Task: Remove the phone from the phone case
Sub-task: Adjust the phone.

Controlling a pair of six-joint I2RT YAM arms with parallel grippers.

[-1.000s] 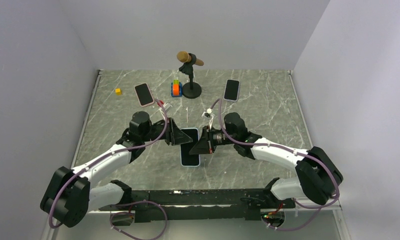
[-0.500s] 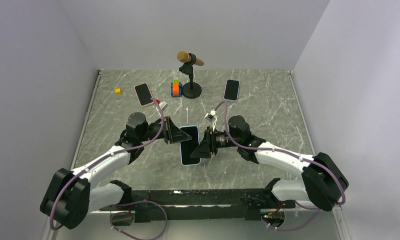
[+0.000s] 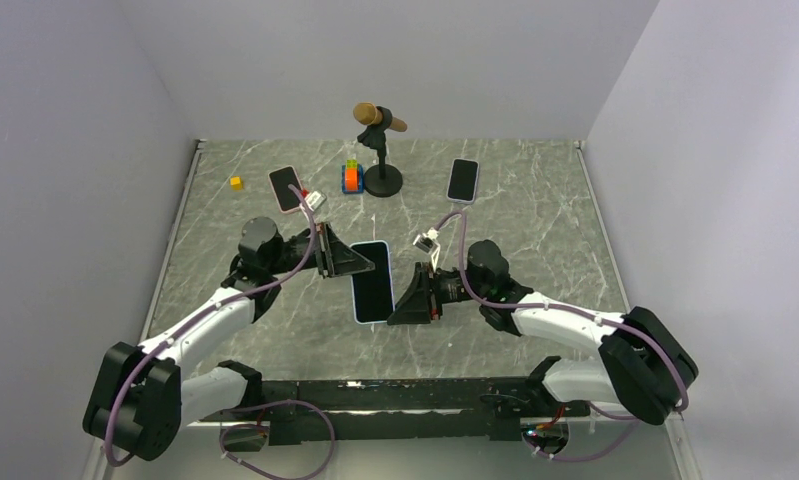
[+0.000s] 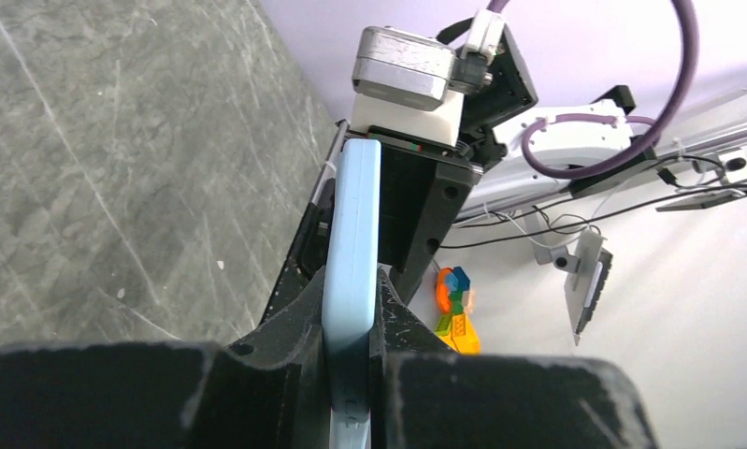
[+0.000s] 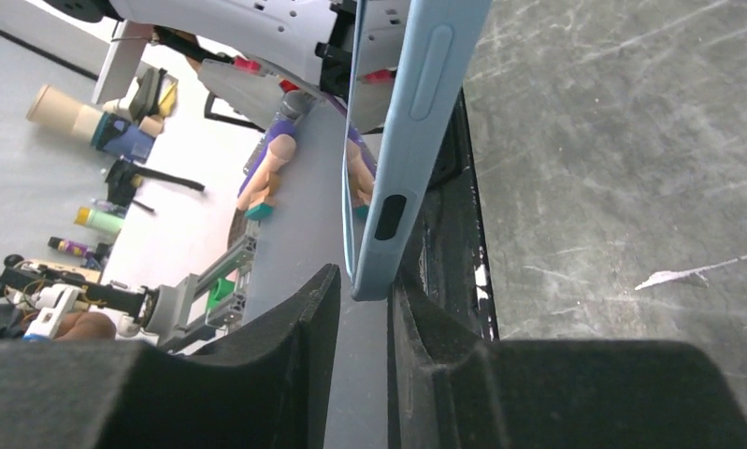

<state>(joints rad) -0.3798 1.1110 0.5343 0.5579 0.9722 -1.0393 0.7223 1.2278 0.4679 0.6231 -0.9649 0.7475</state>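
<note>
The left gripper (image 3: 358,266) is clamped on one long edge of the phone case (image 4: 352,234), holding the phone (image 3: 372,283) clear of the table (image 3: 535,230), while the right gripper (image 3: 397,303) straddles the opposite edge with jaws slightly parted; pulling before it seats risks slippage or a drop.

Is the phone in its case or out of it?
In: the phone, dark screen showing from above, sits framed by its blue case.

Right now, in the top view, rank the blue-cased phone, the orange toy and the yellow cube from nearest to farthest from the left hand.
1. Blue-cased phone, gripped in the left hand, table centre.
2. Orange toy, farther back, beside the microphone stand.
3. Yellow cube, far back left.
</note>
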